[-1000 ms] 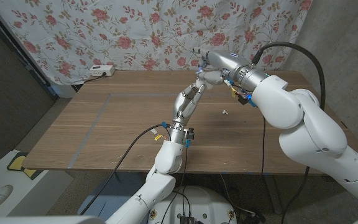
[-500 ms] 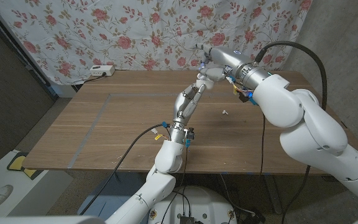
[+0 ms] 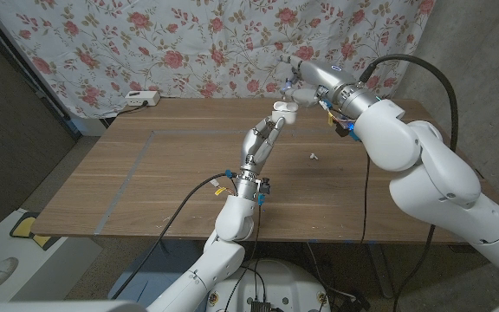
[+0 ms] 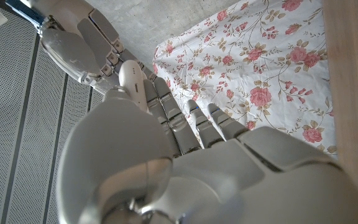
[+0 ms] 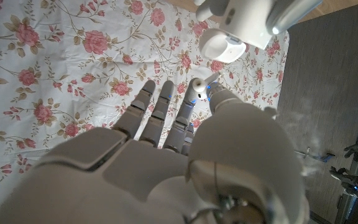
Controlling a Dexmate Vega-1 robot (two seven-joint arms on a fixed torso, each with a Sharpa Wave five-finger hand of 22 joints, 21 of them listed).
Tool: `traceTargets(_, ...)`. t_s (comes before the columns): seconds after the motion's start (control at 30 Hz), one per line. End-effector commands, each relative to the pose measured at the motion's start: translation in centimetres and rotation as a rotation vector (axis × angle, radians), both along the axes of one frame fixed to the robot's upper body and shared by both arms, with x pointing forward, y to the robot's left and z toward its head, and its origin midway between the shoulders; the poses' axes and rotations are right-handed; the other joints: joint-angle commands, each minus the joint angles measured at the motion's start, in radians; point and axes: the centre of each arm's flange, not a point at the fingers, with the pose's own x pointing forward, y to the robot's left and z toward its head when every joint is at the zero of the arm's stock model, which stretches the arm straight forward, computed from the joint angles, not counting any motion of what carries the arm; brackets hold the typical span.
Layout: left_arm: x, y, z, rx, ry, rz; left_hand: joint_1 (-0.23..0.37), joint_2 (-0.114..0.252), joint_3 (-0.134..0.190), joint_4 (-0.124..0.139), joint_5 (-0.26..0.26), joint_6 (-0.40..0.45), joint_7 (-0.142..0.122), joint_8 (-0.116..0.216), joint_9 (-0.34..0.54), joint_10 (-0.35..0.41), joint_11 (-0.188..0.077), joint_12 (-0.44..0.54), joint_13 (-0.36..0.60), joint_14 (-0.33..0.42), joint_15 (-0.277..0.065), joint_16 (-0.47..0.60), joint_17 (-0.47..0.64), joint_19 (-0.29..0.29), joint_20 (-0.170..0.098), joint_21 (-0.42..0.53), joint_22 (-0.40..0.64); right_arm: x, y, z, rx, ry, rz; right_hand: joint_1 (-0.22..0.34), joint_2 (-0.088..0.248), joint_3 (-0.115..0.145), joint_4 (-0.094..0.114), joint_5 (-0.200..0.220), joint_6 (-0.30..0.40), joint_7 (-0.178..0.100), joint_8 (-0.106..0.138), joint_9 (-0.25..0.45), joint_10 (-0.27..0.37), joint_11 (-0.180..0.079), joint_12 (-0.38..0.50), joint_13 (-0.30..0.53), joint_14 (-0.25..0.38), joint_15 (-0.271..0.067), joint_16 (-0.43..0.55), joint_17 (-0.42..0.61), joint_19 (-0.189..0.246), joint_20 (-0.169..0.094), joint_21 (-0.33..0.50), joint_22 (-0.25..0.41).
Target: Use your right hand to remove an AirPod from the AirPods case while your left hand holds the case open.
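Note:
My left hand (image 3: 265,134) is raised over the middle of the table, fingers pointing up, and holds the white AirPods case (image 3: 282,107) at its fingertips with the lid open. The open case (image 5: 229,34) also shows in the right wrist view. My right hand (image 3: 308,74) hovers just beyond and a little above the case, apart from it. In the right wrist view a small white AirPod (image 5: 199,88) is pinched between the thumb and a finger of that hand (image 5: 185,155). In the left wrist view the case (image 4: 132,76) peeks over my left hand (image 4: 185,168).
Another small white AirPod (image 3: 314,157) lies on the wooden table (image 3: 171,182) right of my left arm. A white power strip (image 3: 141,98) sits at the far left edge. A floral cloth (image 3: 189,43) hangs behind the table.
My right hand has drawn back from the case, up and to the right, with the AirPod in its fingertips. My left hand has kept the case in place.

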Motion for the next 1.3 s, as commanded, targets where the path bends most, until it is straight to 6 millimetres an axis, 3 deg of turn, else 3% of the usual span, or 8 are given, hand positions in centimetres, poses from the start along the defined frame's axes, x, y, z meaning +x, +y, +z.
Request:
traceTargets(0.03, 0.0, 0.2, 0.0, 0.002, -0.001, -0.002, 0.013, 0.016, 0.005, 0.002, 0.003, 0.025, -0.021, 0.025, 0.068, 0.012, 0.001, -0.003, 0.004, 0.002, -0.026, 0.001, 0.004, -0.004, 0.003, -0.002, 0.002, 1.7, -1.3, 0.3, 0.038, -0.001, -0.049, -0.007, 0.005, 0.002, 0.000, -0.002, 0.006, -0.003, 0.010, 0.004, 0.015, -0.017, 0.007, 0.002, 0.008, -0.136, -0.005, 0.002, 0.004, -0.008, 0.005, 0.002)
traceTargets(0.87, -0.3, 0.3, 0.1, -0.005, -0.006, 0.000, 0.011, 0.016, 0.008, 0.001, -0.001, 0.027, -0.021, 0.023, 0.064, 0.015, 0.001, -0.004, 0.007, 0.002, -0.026, 0.001, 0.004, -0.005, 0.004, -0.002, 0.002, 8.3, -4.2, -2.3, 0.126, 0.088, -0.119, -0.020, 0.005, -0.001, 0.004, -0.007, 0.032, -0.011, 0.013, 0.005, 0.011, -0.030, 0.015, -0.003, -0.005, -0.139, -0.024, -0.001, 0.025, -0.040, 0.014, 0.003)
traceTargets(1.3, -0.4, 0.1, 0.1, -0.005, -0.004, 0.006, 0.010, 0.016, 0.009, 0.001, -0.002, 0.026, -0.023, 0.024, 0.065, 0.015, 0.001, -0.004, 0.008, 0.002, -0.025, 0.001, 0.004, -0.005, 0.005, -0.002, 0.002, 14.2, -6.4, -5.6, 0.198, 0.145, -0.167, -0.026, 0.003, -0.004, 0.005, -0.008, 0.046, -0.018, 0.013, 0.005, 0.010, -0.040, 0.019, -0.006, -0.013, -0.148, -0.034, -0.003, 0.027, -0.050, 0.015, 0.004)
